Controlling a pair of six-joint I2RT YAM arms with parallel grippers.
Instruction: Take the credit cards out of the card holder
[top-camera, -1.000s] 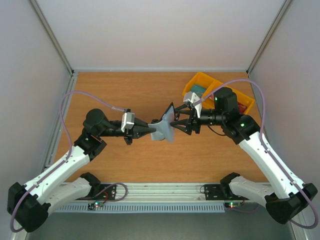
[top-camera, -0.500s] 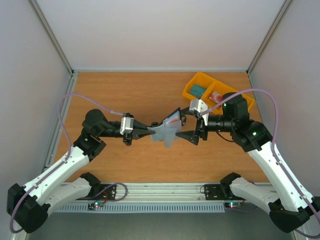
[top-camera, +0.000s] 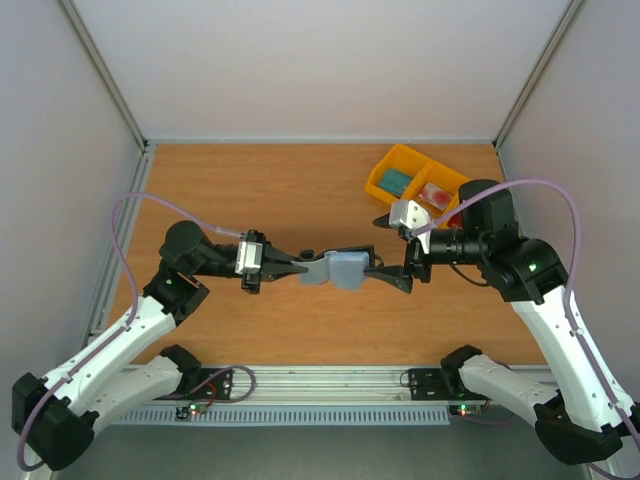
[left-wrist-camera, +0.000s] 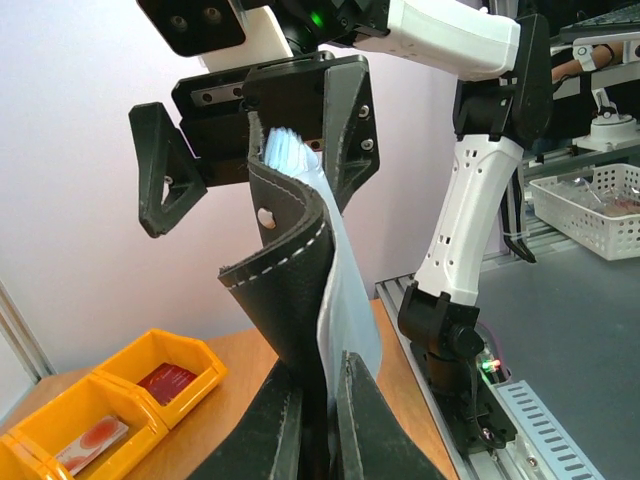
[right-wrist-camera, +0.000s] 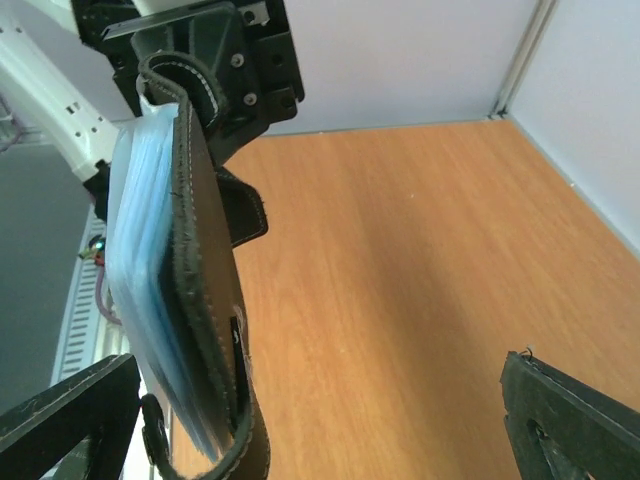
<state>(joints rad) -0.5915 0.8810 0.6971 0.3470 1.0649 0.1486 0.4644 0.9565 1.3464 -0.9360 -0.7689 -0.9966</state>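
My left gripper (top-camera: 292, 268) is shut on one end of the grey-blue card holder (top-camera: 343, 269) and holds it roughly level above the table. In the left wrist view my fingers (left-wrist-camera: 320, 425) pinch its dark stitched cover and pale blue sleeves (left-wrist-camera: 300, 270). My right gripper (top-camera: 388, 252) is open wide at the holder's free end, and the holder (right-wrist-camera: 185, 290) lies beside my left finger (right-wrist-camera: 60, 425). No card shows in the holder. A red credit card (left-wrist-camera: 165, 383) and a pale one (left-wrist-camera: 90, 440) lie in the yellow tray.
The yellow compartment tray (top-camera: 400, 160) stands at the back right, behind my right arm; it also shows in the left wrist view (left-wrist-camera: 205, 365). It holds a teal item (top-camera: 395, 180) too. Grey walls enclose the wooden table (top-camera: 250, 190).
My right gripper has drawn back to the right and opened wide. The holder's raised flap has dropped and the holder now hangs level. My left arm stayed nearly in place.
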